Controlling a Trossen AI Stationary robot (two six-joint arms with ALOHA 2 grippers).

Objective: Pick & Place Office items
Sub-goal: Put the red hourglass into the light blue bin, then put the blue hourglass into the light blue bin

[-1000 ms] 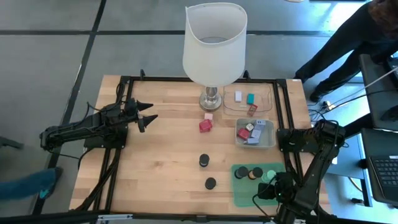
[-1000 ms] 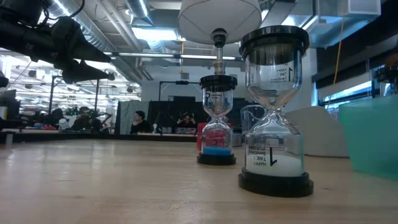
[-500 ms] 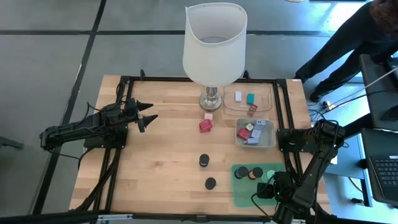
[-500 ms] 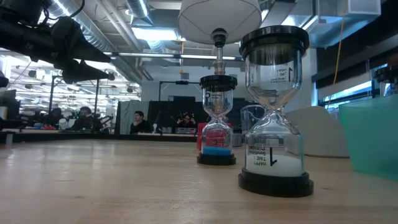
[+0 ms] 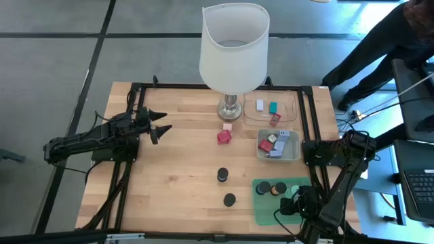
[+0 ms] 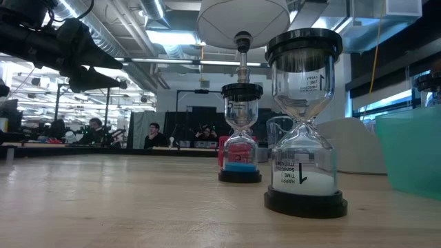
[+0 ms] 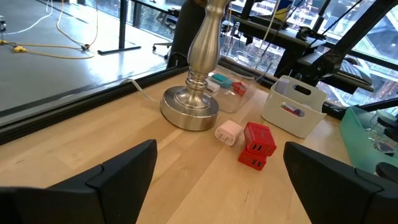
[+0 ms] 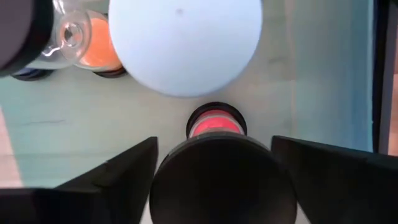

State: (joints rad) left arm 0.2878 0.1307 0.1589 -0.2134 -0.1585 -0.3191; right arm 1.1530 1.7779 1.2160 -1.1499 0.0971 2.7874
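the right gripper (image 5: 293, 205) hovers over the green bin (image 5: 262, 210) at the table's near right corner, fingers (image 8: 112, 180) apart either side of a black-capped hourglass (image 8: 216, 180) without touching it. more hourglasses (image 5: 274, 188) stand in the bin (two (image 5: 223, 175) out on the bare wood). the left gripper (image 5: 163, 122) waits spread wide, above the table's left side.

An open-plan lab: exposed ceiling ducts (image 6: 103, 17), seated people (image 6: 153, 131) at distant desks.
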